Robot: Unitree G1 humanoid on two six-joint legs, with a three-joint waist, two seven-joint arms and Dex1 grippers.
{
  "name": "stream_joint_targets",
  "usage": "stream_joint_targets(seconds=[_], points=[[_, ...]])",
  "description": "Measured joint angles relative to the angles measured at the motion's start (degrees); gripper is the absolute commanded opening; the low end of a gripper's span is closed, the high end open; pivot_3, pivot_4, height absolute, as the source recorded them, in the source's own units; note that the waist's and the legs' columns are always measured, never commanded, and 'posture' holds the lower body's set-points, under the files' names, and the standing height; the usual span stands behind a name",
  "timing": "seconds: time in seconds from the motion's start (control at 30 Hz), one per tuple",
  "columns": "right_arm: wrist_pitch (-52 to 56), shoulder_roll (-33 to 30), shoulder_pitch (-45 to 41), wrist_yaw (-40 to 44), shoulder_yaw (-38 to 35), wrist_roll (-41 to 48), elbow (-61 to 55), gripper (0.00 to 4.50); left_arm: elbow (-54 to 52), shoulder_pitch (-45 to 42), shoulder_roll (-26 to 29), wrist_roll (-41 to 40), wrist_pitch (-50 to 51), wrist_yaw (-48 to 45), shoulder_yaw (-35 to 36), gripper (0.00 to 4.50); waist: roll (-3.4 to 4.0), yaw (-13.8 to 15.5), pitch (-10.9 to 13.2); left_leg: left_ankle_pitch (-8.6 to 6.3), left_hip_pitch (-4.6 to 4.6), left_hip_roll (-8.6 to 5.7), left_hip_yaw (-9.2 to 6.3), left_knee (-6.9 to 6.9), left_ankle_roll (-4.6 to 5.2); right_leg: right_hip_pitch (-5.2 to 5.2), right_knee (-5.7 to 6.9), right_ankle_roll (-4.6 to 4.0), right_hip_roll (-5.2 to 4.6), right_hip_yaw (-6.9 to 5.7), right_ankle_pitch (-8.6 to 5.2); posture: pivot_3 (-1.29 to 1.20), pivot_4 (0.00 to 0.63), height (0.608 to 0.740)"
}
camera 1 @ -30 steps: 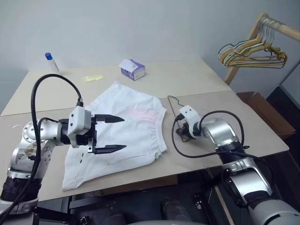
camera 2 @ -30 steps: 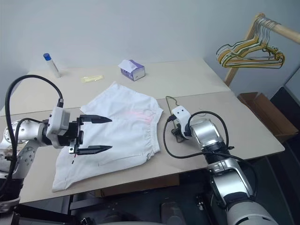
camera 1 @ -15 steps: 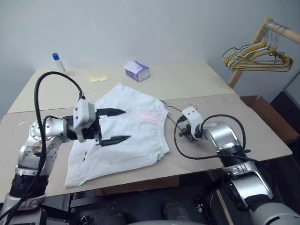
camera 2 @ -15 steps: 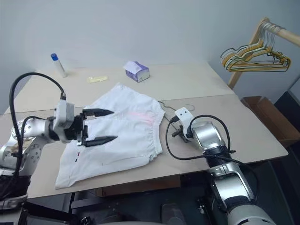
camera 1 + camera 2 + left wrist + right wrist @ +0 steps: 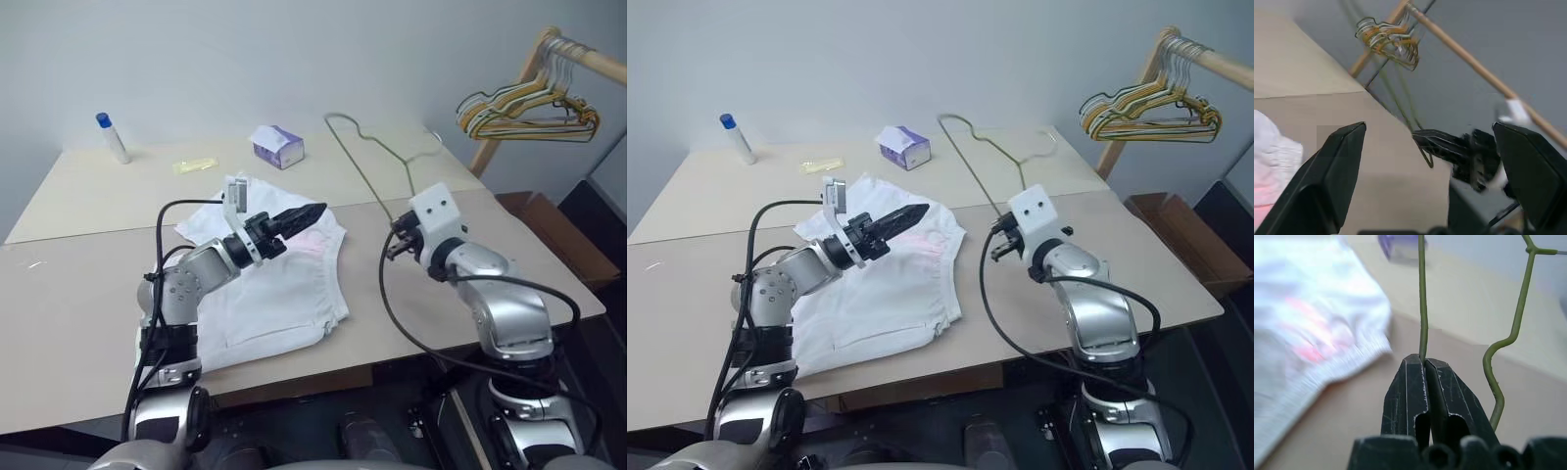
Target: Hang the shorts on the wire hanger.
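The white shorts [image 5: 279, 294] lie flat on the table, waistband toward the right. My right gripper [image 5: 396, 244] is shut on the wire hanger [image 5: 364, 166], pinching one thin olive-green wire [image 5: 1422, 308] between its fingertips. The hanger stands up in the air off the table, leaning back and left, beside the shorts' right edge. My left gripper [image 5: 313, 211] hovers over the upper part of the shorts, pointing right toward the hanger. Its fingers [image 5: 1337, 161] stand wide open with nothing between them. The left wrist view looks at the right gripper [image 5: 1425, 139] and the hanger's wire [image 5: 1422, 156].
A purple-white tissue box [image 5: 277, 147], a yellow strip [image 5: 194, 165] and a blue-capped bottle [image 5: 111, 137] sit at the table's back. A bunch of hangers [image 5: 524, 108] hangs on a wooden rack at the right, with a cardboard box [image 5: 537, 211] below it.
My right gripper has risen with the hanger, lifting it from flat on the table to upright. My left gripper has rolled and swung right over the shorts.
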Motion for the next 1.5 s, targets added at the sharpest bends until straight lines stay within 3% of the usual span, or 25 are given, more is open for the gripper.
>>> stream_joint_targets(seconds=[0.3,0.4,0.77,0.97,1.1,1.4,1.5], points=[[-11.83,0.27,3.96,1.89,6.86,-0.48,-2.96,0.03,3.18,-4.52,-1.88,-8.35,0.56,4.61,6.28,4.5,0.0,-1.33,0.0,0.0,0.06,-0.14,-0.07,0.0,0.0,0.18,-0.13,0.03,-0.11,0.0,0.01,-0.2,0.0,0.74],[-12.53,0.25,3.96,1.81,7.39,-1.08,-2.96,0.0,3.24,-4.53,-2.74,-9.9,0.38,7.1,7.53,3.85,0.0,-1.31,0.0,0.0,0.1,-0.14,-0.15,0.0,0.0,0.32,-0.25,0.03,-0.08,-0.05,0.01,-0.2,0.0,0.74],[-19.36,-1.53,4.46,2.4,10.62,-4.54,-2.1,0.0,3.5,-4.52,-3.84,-12.47,-0.86,12.39,9.25,0.17,0.01,-1.0,0.01,0.0,0.09,-0.31,-0.46,-0.03,0.0,0.68,-0.67,0.16,-0.09,-0.09,0.08,-0.19,0.0,0.74],[-20.79,-1.43,4.53,2.03,11.06,-5.77,-1.81,0.0,4.01,-4.52,-3.76,-12.42,-1.87,12.89,9.05,0.04,0.01,-0.99,0.01,0.0,0.09,-0.61,-0.88,-0.03,0.0,0.69,-0.67,0.17,-0.11,-0.07,0.08,-0.18,0.0,0.74],[-22.73,-1.67,4.52,2.07,12.1,-7.86,-1.0,1.16,3.74,-4.28,-3.27,-10.15,-3.91,10.89,7.02,0.0,0.02,-0.95,0.01,0.0,0.08,-0.63,-0.9,-0.03,0.0,0.7,-0.68,0.18,-0.12,-0.07,0.08,-0.18,0.0,0.74],[-24.74,-2.11,4.42,4.18,11.53,-7.5,-0.86,4.31,0.74,-3.08,-0.78,-5.56,-9.08,2.32,3.14,0.0,0.03,-0.97,0.02,0.0,0.1,-0.68,-1.0,-0.03,0.0,0.72,-0.68,0.18,-0.11,-0.06,0.09,-0.18,0.0,0.74],[-19.31,-1.69,4.14,7.75,5.24,1.53,-3.11,4.31,1.1,-3.07,2.4,-2.64,-11.28,-1.24,2.0,0.0,0.04,-0.9,0.04,0.0,0.09,-0.7,-1.04,-0.04,0.0,0.72,-0.7,0.19,-0.11,-0.07,0.09,-0.18,0.0,0.74]])
